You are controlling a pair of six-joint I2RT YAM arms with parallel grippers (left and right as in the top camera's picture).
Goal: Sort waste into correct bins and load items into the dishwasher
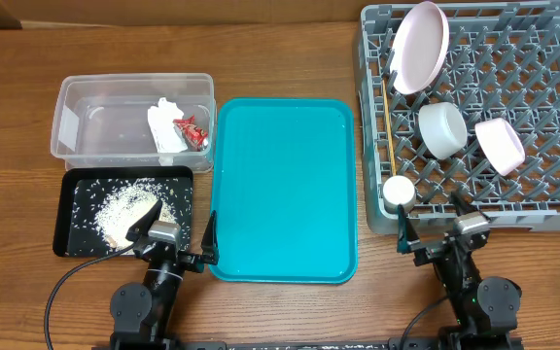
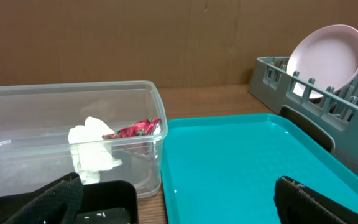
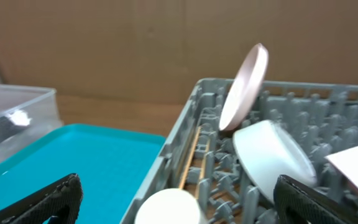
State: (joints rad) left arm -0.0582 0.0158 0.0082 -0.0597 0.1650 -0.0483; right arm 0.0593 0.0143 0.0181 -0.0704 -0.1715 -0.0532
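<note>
Rice (image 1: 124,206) lies scattered in the black tray (image 1: 74,243) at the near left. Behind it, the tub (image 1: 86,92) holds the tissue (image 1: 165,126) and the wrapper (image 1: 194,130) against its right wall. The left fingers (image 1: 208,236) hover well above where the black tray meets the teal tray (image 1: 280,185), spread wide and holding nothing. The teal tray carries nothing I can make out.

On the right, the rack (image 1: 552,209) has the large plate (image 1: 419,47) leaning upright at its back left. The chopsticks (image 1: 385,117) run along its left wall, the two bowls sit mid-rack, and the cup (image 1: 399,191) is at the front left corner. The right fingers (image 1: 402,233) hang just outside the rack's front wall, also spread and empty.

By this layout the sorting and loading look done, so the step in hand is probably a final check and a clean retreat. To do it well, lift each arm straight up before swinging it. That way the left fingers stay clear of both tray rims, and the right fingers do not clip the rack wall or the cup just beside it. Check the tabletop around the black tray for stray grains, though none is clearly visible.
</note>
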